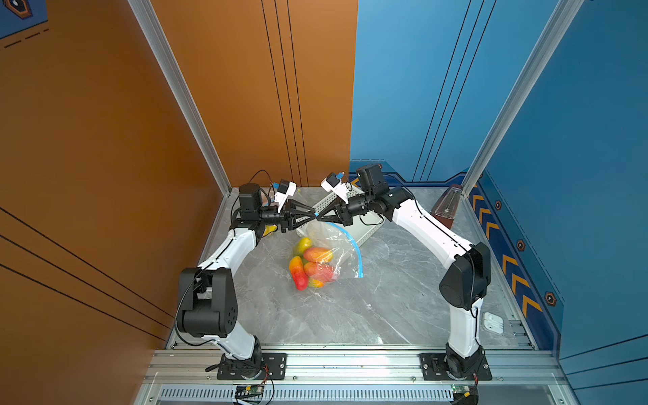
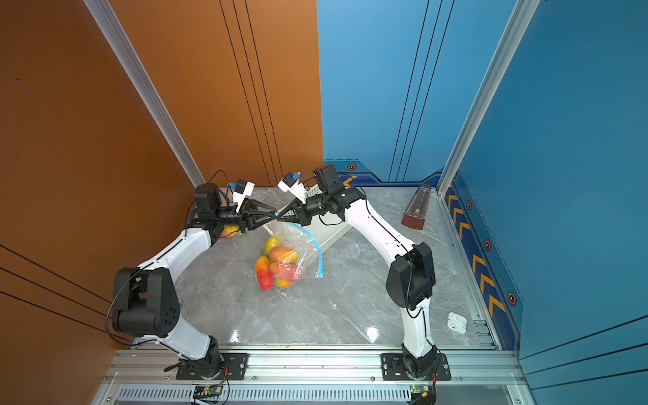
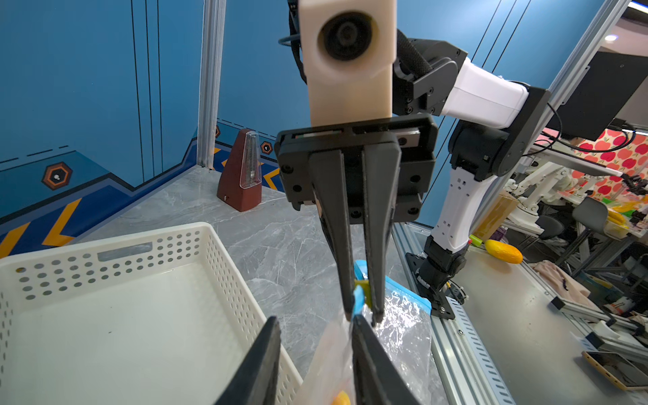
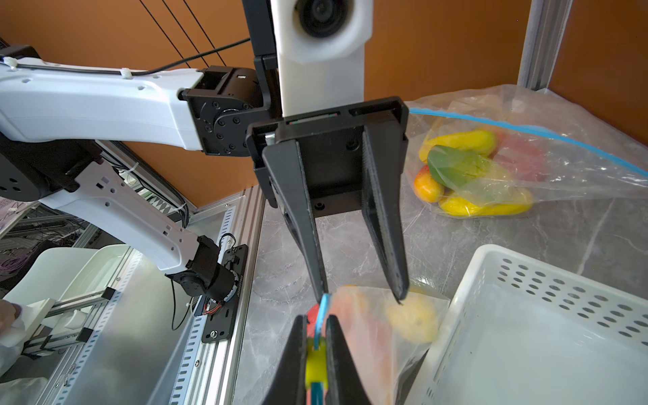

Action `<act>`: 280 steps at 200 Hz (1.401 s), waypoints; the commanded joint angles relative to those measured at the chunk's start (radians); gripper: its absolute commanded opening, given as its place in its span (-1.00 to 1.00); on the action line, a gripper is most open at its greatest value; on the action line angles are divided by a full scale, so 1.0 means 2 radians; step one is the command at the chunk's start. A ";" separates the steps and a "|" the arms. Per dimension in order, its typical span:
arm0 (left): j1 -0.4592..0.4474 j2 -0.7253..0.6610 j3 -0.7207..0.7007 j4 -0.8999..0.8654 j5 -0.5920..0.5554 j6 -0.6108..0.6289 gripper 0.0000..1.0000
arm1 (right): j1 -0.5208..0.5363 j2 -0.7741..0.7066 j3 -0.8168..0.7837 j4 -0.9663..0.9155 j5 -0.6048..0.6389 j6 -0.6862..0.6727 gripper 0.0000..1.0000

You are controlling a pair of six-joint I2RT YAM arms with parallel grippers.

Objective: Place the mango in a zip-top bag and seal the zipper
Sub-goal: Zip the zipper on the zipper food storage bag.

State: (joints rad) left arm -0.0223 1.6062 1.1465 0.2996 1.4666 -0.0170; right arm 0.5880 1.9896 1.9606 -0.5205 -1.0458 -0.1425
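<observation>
- The glossy, veined, grey marble-look tabletop point(image 1: 315, 315) is boxed in by ribbed silver aluminium posts point(image 1: 182, 94). A flat orange wall point(image 1: 105, 140) stands on the left, and a blue wall point(image 1: 403, 87) runs behind and along the right.
- Between the two arms, a clear, crinkly plastic zip-top bag point(image 1: 342, 242) slumps on the tabletop. The smooth red, orange and yellow mangoes point(image 1: 317, 254) sit heaped inside it.
- Its blue zipper strip point(image 1: 357, 254) arcs up from the tabletop to the lifted corner where both claws meet tip to tip. I cannot tell whether it is sealed.
- The right claw point(image 3: 363, 317) is narrow, pinched on the small yellow-green zipper slider point(image 4: 315, 363).
- The left claw point(image 4: 363, 298) has its jaws apart with the bag's top edge between them. One finger point(image 4: 303, 228) touches the blue strip.
- A white perforated plastic basket point(image 3: 122, 315) sits just behind the claws, close under both.
- A second clear bag point(image 4: 508, 175) holding yellow and orange mangoes and a green leaf lies by the orange wall. From above, the left arm point(image 1: 231, 245) covers nearly all of it.
- A brown pyramid-shaped metronome point(image 1: 447, 207) stands in the far right corner. A small white plastic case point(image 1: 492, 322) lies near the right edge, well apart from the bag.
</observation>
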 commanded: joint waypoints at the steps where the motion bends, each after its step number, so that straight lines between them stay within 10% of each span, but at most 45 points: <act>1: -0.010 -0.002 0.003 0.003 0.016 0.012 -0.58 | 0.000 -0.013 0.018 -0.018 -0.014 -0.012 -1.00; 51: -0.006 0.004 -0.002 0.004 0.044 0.011 -0.39 | -0.003 -0.011 0.024 -0.020 -0.014 -0.013 -1.00; 102: -0.010 0.007 -0.001 0.003 0.030 0.012 -1.00 | -0.004 -0.009 0.026 -0.020 -0.003 -0.008 -1.00; 280: 0.065 -0.101 -0.039 0.003 -0.367 -0.104 -1.00 | -0.025 -0.123 -0.188 -0.002 0.158 0.130 -1.00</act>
State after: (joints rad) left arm 0.0681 1.4689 1.0863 0.2691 0.9726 -0.1848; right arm 0.5465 1.8297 1.6638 -0.4267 -0.7784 0.0578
